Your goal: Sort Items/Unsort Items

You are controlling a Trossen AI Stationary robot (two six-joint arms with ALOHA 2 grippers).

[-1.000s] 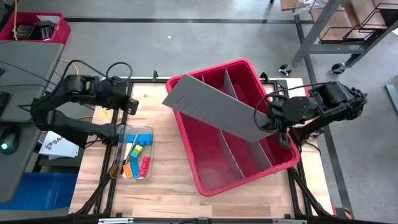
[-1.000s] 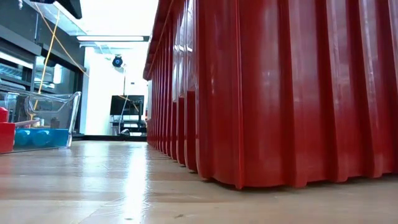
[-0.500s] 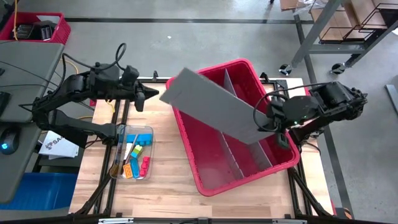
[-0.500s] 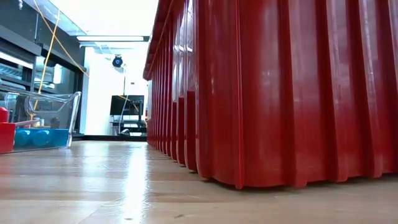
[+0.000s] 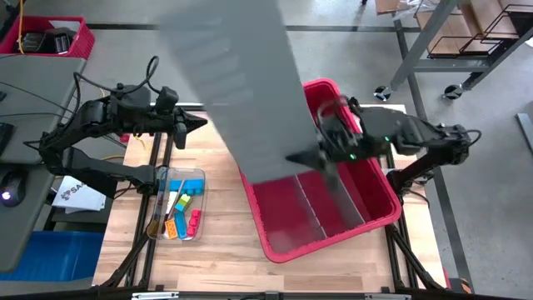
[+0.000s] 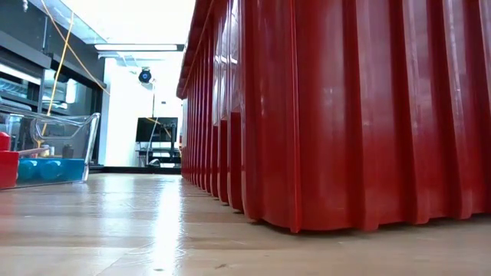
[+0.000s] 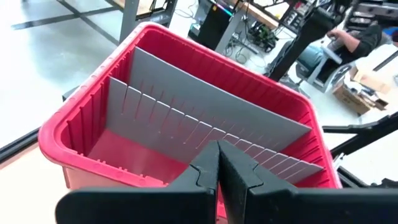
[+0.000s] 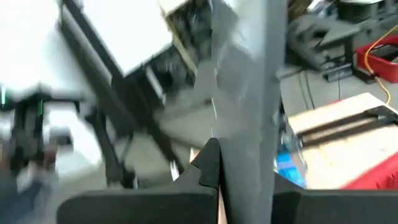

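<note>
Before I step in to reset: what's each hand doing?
Left hand: closed, empty, facing the red bin.
Right hand: closed on the grey divider panel.

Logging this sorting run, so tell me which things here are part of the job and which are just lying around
Job:
- items in clear tray
- red bin
- grey divider, held by right gripper
- left gripper, shut, empty

Lying about:
- small red crate
- computer mouse

Light: bright, even overhead.
Glare: blown-out white ceiling in low view; sheen on wooden table [image 6: 153, 230].
Blur: grey divider panel [image 5: 241, 83] smeared; right wrist view perhaps motion-blurred throughout.
</note>
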